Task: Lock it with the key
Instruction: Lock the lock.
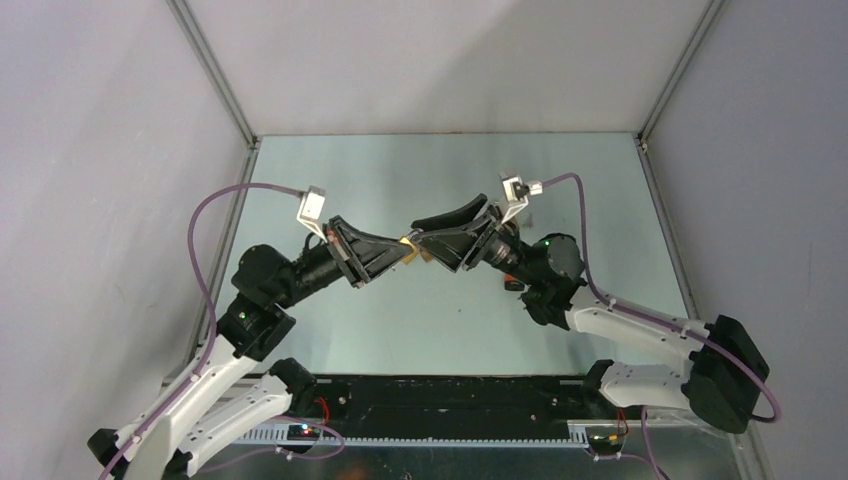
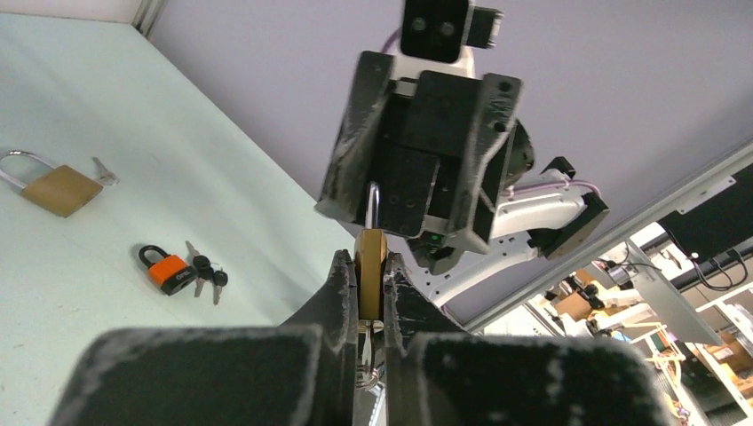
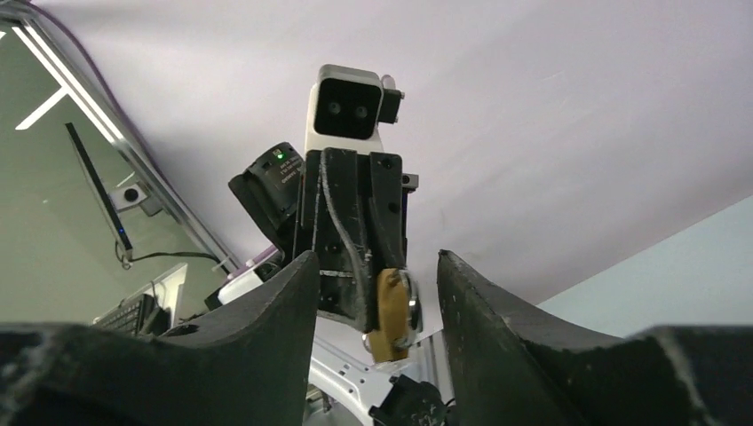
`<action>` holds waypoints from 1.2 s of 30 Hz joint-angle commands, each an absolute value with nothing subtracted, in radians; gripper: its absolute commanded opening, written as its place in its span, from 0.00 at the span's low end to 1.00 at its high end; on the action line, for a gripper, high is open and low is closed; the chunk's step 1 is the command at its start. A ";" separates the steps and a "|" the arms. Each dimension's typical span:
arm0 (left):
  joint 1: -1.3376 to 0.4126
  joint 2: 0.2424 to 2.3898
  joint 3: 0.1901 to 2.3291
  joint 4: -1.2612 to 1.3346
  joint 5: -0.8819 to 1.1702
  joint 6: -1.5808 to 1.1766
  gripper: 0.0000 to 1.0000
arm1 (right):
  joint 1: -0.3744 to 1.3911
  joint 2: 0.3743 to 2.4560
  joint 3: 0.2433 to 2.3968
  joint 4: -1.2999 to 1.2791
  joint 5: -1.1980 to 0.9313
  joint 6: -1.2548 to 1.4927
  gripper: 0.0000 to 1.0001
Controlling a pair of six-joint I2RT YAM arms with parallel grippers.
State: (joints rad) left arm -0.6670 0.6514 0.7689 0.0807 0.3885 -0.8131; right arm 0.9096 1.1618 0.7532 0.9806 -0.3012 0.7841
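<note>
My left gripper (image 2: 368, 266) is shut on a brass padlock (image 2: 370, 271), held up in the air with its steel shackle (image 2: 374, 202) pointing at the right arm. A silver key on a ring (image 2: 367, 348) hangs at the padlock's underside, between my left fingers. From above, the padlock (image 1: 408, 245) sits where the two grippers meet over the middle of the table. My right gripper (image 3: 377, 297) is open. Its two fingers (image 3: 275, 311) stand either side of the padlock (image 3: 391, 311) without touching it.
On the table lie a second brass padlock (image 2: 60, 189) with a small key (image 2: 105, 170) beside it, and an orange padlock (image 2: 167, 269) with black-headed keys (image 2: 206, 275). Grey walls close in the table (image 1: 400, 170) on three sides.
</note>
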 commanded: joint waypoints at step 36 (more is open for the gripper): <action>-0.660 0.664 0.715 0.127 0.618 -0.627 0.51 | 0.818 1.098 0.810 0.899 -0.529 0.815 0.00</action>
State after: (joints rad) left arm -0.6643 0.6621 0.7139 0.1093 0.5793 -0.6743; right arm 0.8227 1.1244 0.7673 0.9009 -0.4942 0.8494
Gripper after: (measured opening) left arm 0.590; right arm 0.031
